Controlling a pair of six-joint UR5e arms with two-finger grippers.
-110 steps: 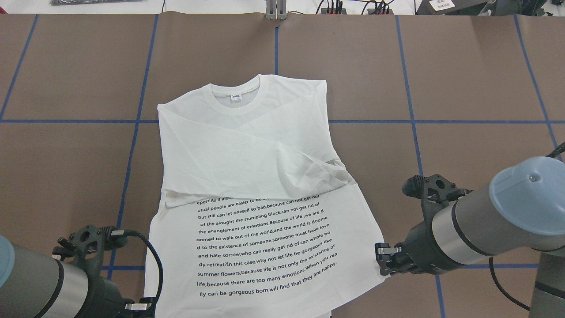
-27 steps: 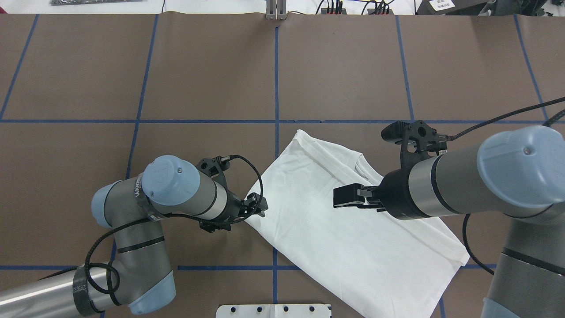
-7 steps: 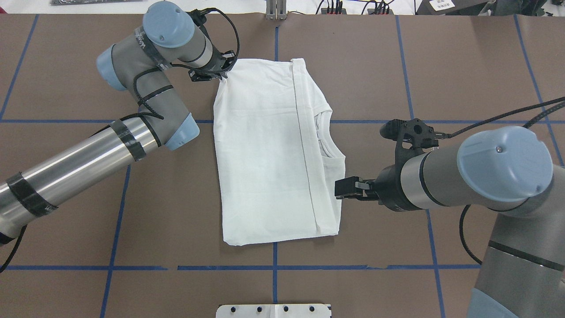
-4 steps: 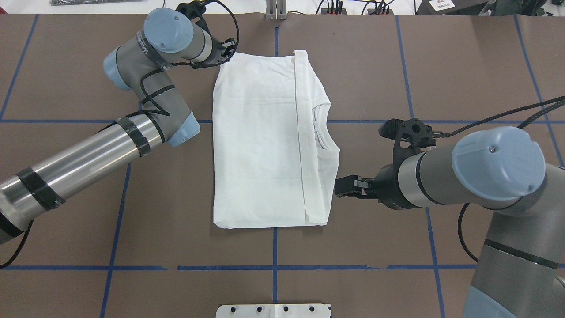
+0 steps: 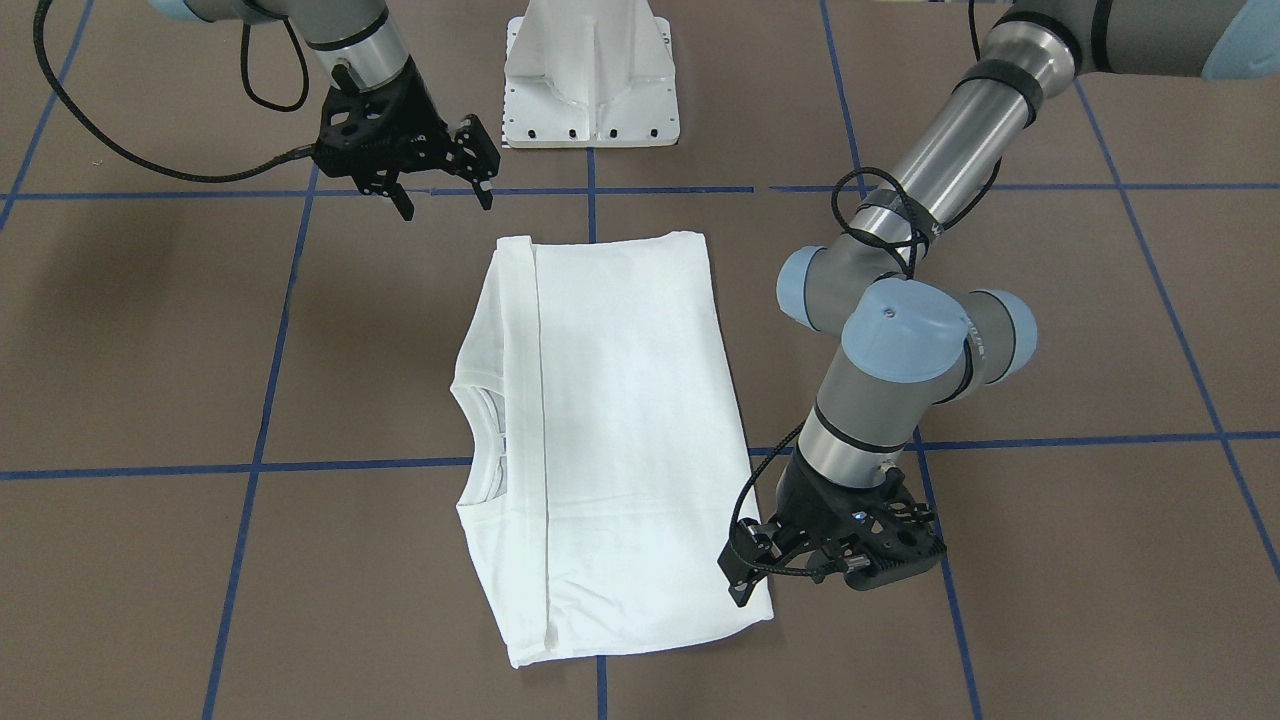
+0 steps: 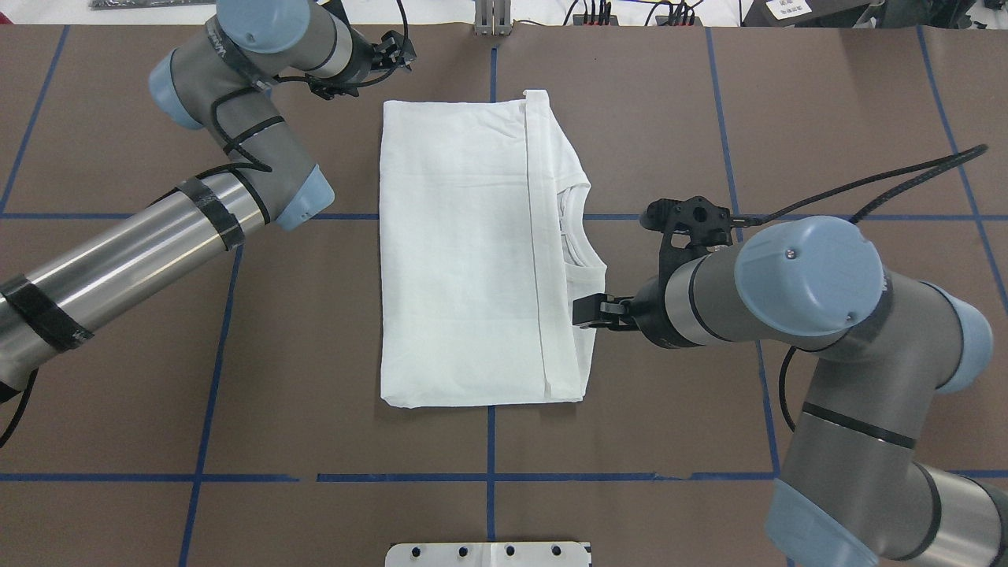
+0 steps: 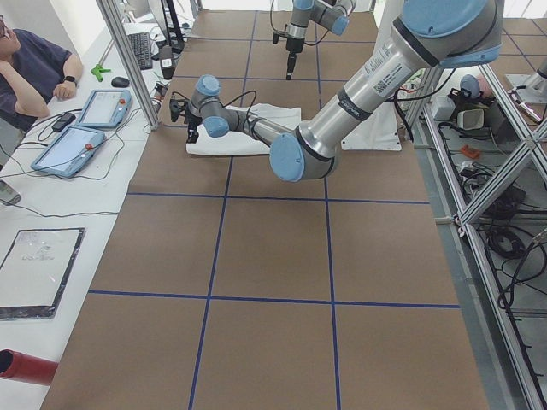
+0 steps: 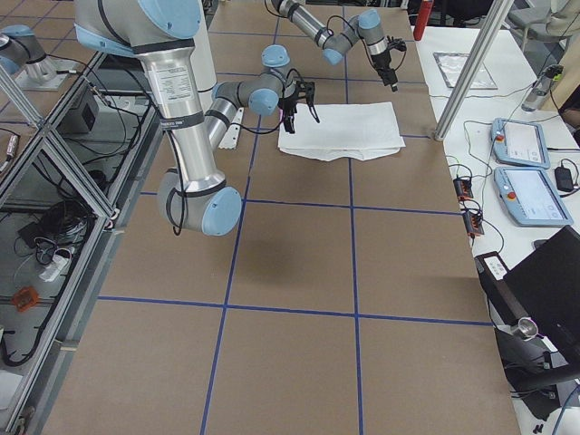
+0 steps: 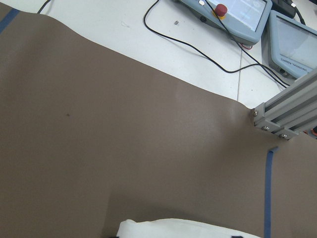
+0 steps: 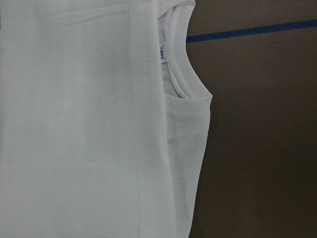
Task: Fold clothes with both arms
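One white shirt (image 6: 461, 252), folded into a long rectangle, lies flat at the middle of the brown tabletop (image 6: 669, 118). Its long sides run away from the robot, and it covers a crossing of the blue tape lines (image 6: 630, 476). A straight hem band (image 6: 535, 236) runs the full length near the side toward the robot's right. Beyond the band the ribbed neck (image 6: 587, 236) shows, opening toward that side, with a small label (image 10: 162, 53) inside it. The right hand (image 6: 581, 311) hangs over the shirt's right long edge, just on the robot's side of the neck. Its fingers are spread wide and hold nothing, and in the front view it sits clear of the cloth. The right arm (image 6: 803, 276) comes in from the near right. The left hand (image 6: 400, 52) is just beside the shirt's far corner on the robot's left, off the cloth. Its fingers are parted and hold nothing, and its wrist view catches only that corner at the bottom edge. The left arm (image 6: 134, 252) reaches across the left half of the tabletop. A white pedestal base (image 5: 590, 80) stands at the robot's edge, in line with the shirt. An aluminium post (image 9: 287, 111) stands at the far edge. Beyond it, control tablets (image 9: 247, 15) lie on a white surface. A person (image 7: 34, 64) sits at the far side, near the tablets.
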